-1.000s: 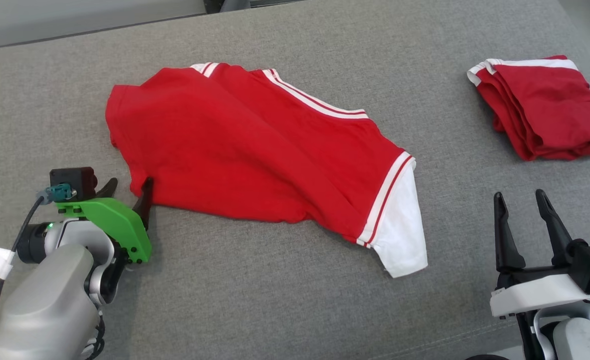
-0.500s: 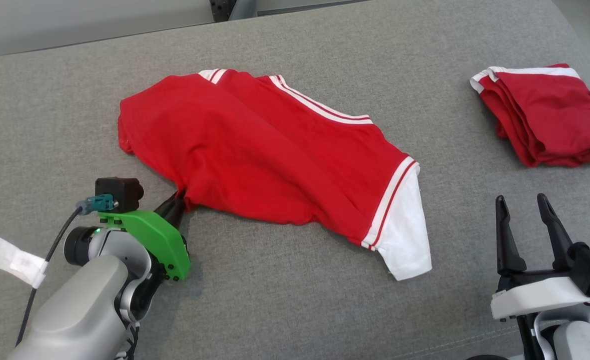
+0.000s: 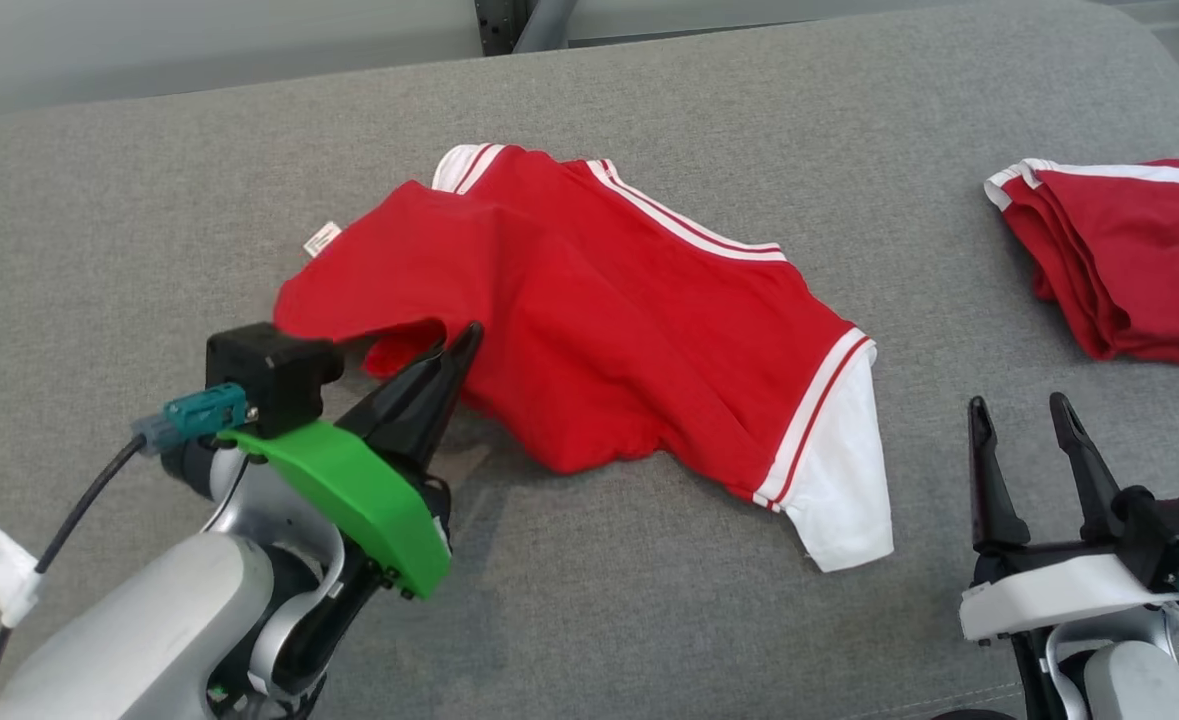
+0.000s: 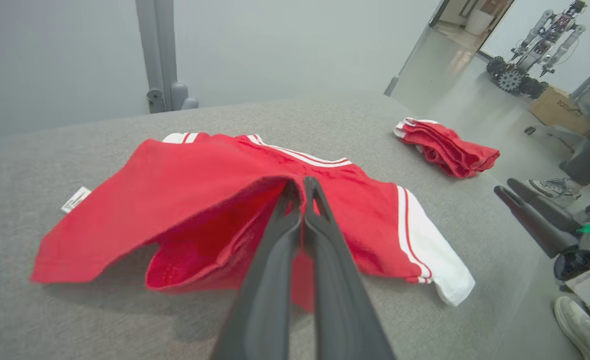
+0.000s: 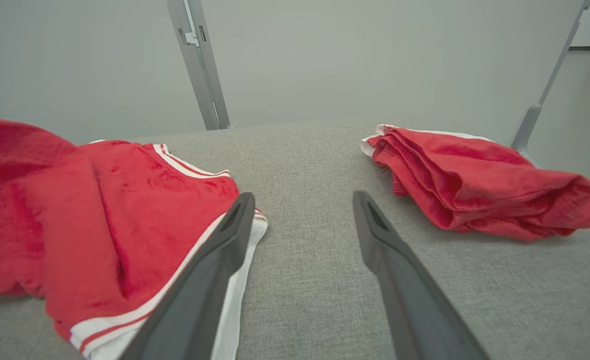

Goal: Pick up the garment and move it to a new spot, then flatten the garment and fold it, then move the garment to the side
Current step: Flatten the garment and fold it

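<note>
The left fingers are squeezed tight together, and they pinch the edge of the red T-shirt. In the left wrist view the red cloth wraps right around the tips of the left fingers. That bit of the T-shirt is lifted up like a little tent. You can see inside the open bottom of it, just to the left of the fingers. The rest of the shirt lies on the gray tabletop and stretches away past the fingertips. A small white label sticks out from the shirt's far edge, off to the left of the fingertips.

The right fingers are spread wide apart and hold nothing. They hang low over the tabletop. The shirt's white sleeve lies near them, on their left side, not touching. In the right wrist view the T-shirt lies to the left of the right fingers, and its white sleeve runs behind the left one.

A folded red shirt sits past the right fingers, a bit to their right, well apart from the T-shirt.
</note>
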You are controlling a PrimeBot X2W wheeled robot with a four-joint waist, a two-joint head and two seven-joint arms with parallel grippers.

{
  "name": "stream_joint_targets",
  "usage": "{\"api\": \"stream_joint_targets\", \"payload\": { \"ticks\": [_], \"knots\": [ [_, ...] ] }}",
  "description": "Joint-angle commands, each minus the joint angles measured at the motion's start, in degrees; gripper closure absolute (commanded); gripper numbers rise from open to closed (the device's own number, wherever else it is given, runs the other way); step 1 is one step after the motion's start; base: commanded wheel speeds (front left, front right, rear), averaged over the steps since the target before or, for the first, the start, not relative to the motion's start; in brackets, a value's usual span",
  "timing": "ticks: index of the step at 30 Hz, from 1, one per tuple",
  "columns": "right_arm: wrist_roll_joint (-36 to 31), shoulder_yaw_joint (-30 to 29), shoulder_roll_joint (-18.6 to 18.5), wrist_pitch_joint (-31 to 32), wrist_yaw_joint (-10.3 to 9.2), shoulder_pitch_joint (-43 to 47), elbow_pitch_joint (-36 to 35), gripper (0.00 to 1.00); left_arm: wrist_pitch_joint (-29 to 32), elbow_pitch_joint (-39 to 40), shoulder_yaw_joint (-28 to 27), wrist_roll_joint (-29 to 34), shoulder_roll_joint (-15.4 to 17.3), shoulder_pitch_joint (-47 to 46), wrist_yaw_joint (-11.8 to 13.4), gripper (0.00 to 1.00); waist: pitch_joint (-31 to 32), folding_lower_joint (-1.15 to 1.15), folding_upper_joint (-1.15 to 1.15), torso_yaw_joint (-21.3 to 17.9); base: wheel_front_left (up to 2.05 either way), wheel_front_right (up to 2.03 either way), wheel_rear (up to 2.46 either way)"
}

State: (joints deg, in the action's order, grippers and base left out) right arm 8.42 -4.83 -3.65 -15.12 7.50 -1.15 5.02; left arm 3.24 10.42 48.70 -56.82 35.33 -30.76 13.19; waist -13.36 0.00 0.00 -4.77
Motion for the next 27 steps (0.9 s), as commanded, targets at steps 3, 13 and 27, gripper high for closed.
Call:
{"api": "stream_joint_targets", "payload": {
  "ticks": [3,13,27],
  "knots": [
    [0.4,1.3,0.1,0.0,-0.02,-2.0,0.3,0.0,4.2,4.2,0.6,0.5,-0.3,-4.7,0.2,1.0,-1.5,0.0,0.0,-1.6,0.0,0.0,0.0],
    [1.7,4.0,0.5,0.0,-0.02,-6.8,1.6,0.0,22.4,-5.1,4.3,-2.0,-8.5,-24.7,-3.3,1.0,-6.8,0.0,0.0,-9.8,0.0,0.0,0.0],
    [9.4,8.9,0.8,0.0,-0.02,-8.5,3.9,0.0,28.0,-39.3,11.4,8.7,-10.6,-42.5,-10.8,1.0,-11.8,0.0,0.0,-23.3,0.0,0.0,0.0]
  ]
}}
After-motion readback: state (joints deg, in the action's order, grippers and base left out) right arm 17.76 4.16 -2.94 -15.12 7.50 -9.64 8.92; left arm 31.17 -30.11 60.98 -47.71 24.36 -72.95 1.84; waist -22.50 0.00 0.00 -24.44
